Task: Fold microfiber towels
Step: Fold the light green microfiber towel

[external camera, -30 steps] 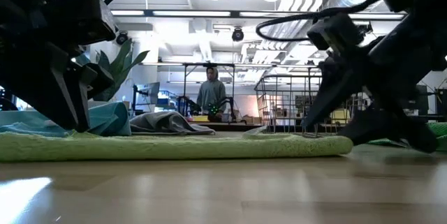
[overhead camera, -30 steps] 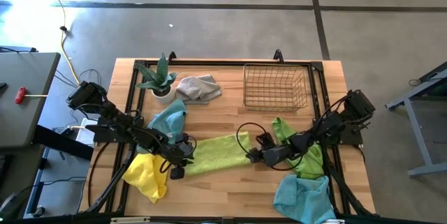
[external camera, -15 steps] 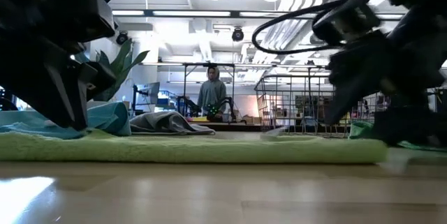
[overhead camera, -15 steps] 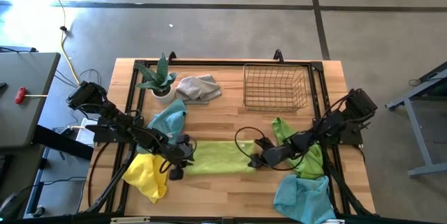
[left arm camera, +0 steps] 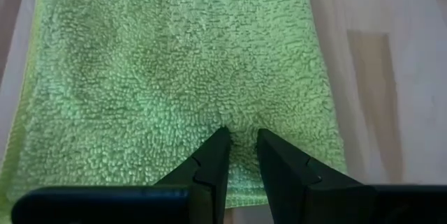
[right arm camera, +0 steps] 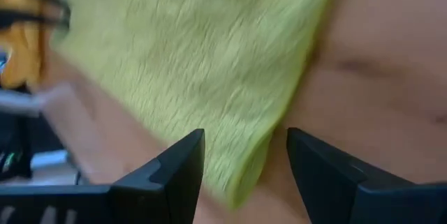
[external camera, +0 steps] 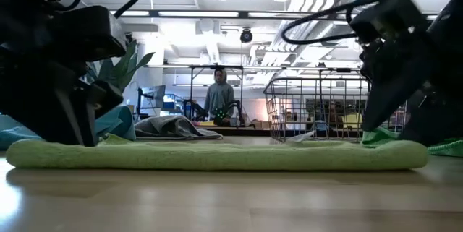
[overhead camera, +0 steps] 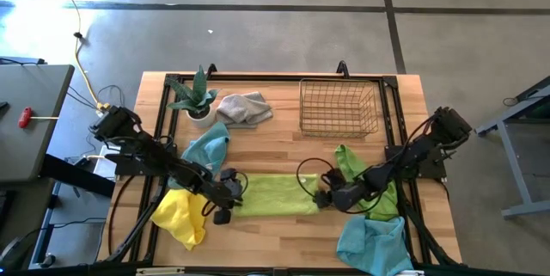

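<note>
A lime green towel (overhead camera: 277,194) lies flat on the table's middle as a long folded strip (external camera: 217,154). My left gripper (overhead camera: 230,192) is down on its left end, the fingers (left arm camera: 242,140) nearly together on the pile. My right gripper (overhead camera: 325,199) is open at the strip's right end. In the right wrist view its fingers (right arm camera: 244,144) stand wide on either side of the towel's corner (right arm camera: 241,182). A second lime green towel (overhead camera: 382,192) lies under the right arm. My left gripper rests on the pile at the towel's left end (left arm camera: 241,121) with a small gap between its two fingertips. The fingers slant down from the table's left and point along the strip. The towel lies flat on the table. My right gripper: I cannot tell whether its fingers touch the towel.
A light blue towel (overhead camera: 206,147) and a yellow one (overhead camera: 180,217) lie beside the left arm. Another light blue towel (overhead camera: 374,243) is at the near right. At the far edge are a grey towel (overhead camera: 243,107), a potted plant (overhead camera: 196,100) and a wire basket (overhead camera: 338,107).
My right gripper has gone toward the table's right and near edge. The towel's right end has swung the same way, so the slanted strip now lies straight from left to right. My left gripper has sunk onto the left end.
</note>
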Motion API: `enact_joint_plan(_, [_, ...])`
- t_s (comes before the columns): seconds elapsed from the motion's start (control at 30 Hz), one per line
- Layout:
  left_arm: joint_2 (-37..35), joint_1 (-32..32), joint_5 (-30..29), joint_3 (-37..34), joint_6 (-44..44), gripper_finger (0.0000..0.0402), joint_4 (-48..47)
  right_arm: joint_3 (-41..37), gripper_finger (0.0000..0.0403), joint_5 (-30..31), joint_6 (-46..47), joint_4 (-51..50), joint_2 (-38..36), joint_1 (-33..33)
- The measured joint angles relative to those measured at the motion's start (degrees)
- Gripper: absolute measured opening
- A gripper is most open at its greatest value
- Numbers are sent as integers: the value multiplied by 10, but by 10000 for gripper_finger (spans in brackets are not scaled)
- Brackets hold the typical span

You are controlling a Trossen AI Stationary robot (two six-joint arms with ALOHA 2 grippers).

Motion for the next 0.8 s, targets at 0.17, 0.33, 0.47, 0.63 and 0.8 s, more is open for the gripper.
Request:
enact_joint_plan(0.17, [4, 0, 0, -2, 0, 71, 22, 1, 197, 58, 9, -25, 5, -5])
enact_joint_plan(0.33, [5, 0, 3, -2, 8, 71, 42, 4, 196, 52, -8, -3, 36, -24])
enact_joint_plan(0.47, [5, 1, 5, -3, 8, 71, 47, 3, 196, 53, -36, 30, 52, -30])
enact_joint_plan(0.63, [6, 9, 10, -3, 9, 71, 55, 2, 187, 58, -54, 55, 55, -31])
enact_joint_plan(0.8, [7, 19, 12, -4, 9, 71, 71, 2, 136, 60, -59, 57, 56, -31])
